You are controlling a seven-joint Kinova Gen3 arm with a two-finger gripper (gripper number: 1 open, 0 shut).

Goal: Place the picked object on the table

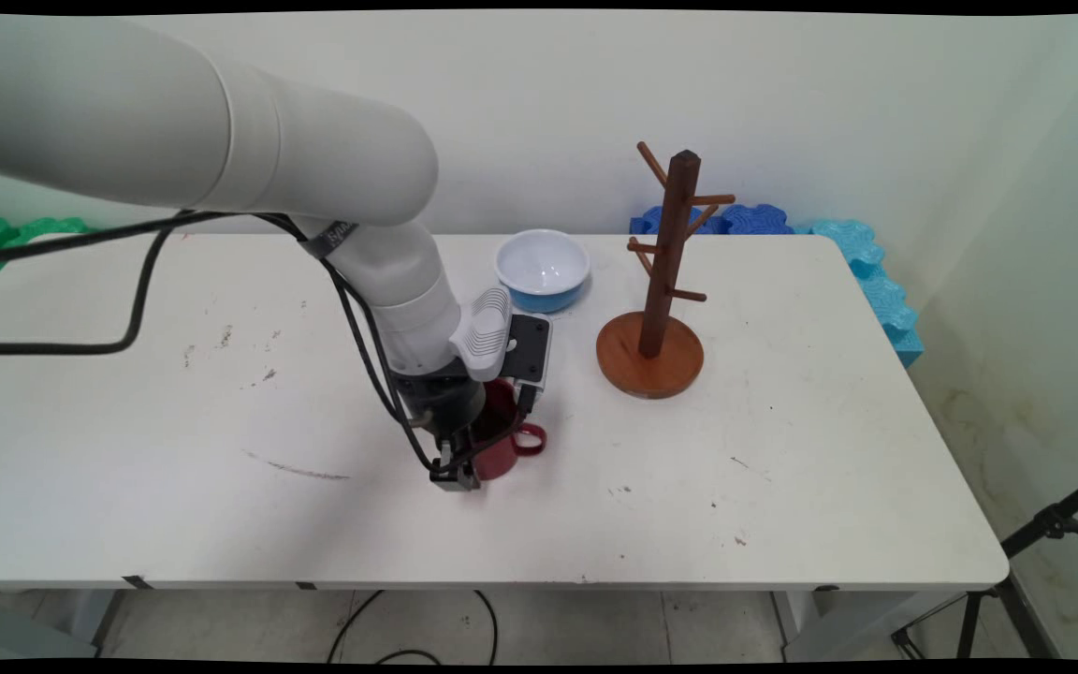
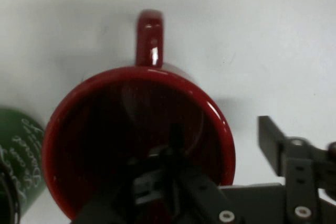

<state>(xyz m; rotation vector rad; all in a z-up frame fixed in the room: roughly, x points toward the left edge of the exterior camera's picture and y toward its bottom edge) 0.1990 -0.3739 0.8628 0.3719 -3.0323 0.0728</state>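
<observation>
1. The gripper (image 1: 464,468) stands low over the red mug (image 1: 502,447), which rests upright on the white table (image 1: 782,487), in front and to the left of the wooden mug tree (image 1: 659,281).
2. Key relation: the hand view looks straight down the mug's open mouth. One finger (image 2: 176,135) reaches inside the red mug (image 2: 137,140); the other finger (image 2: 270,136) hangs outside its rim, so the wall lies between them.
3. Jaw state: parted wide enough to straddle the wall; the outer finger stands apart from the rim, so nothing is clamped. Contact of the inner finger is probably absent, though the dark interior hides this.
4. Axis: the mug's long axis is vertical. Its handle (image 2: 149,38) points away from the straddled side, towards the mug tree in the main view.
5. A green mug (image 2: 16,156) shows just beside the red one at the hand view's left edge. It carries pale cursive lettering, too small to read.
6. A blue bowl (image 1: 543,270) with a white interior sits behind the red mug, left of the mug tree.
</observation>
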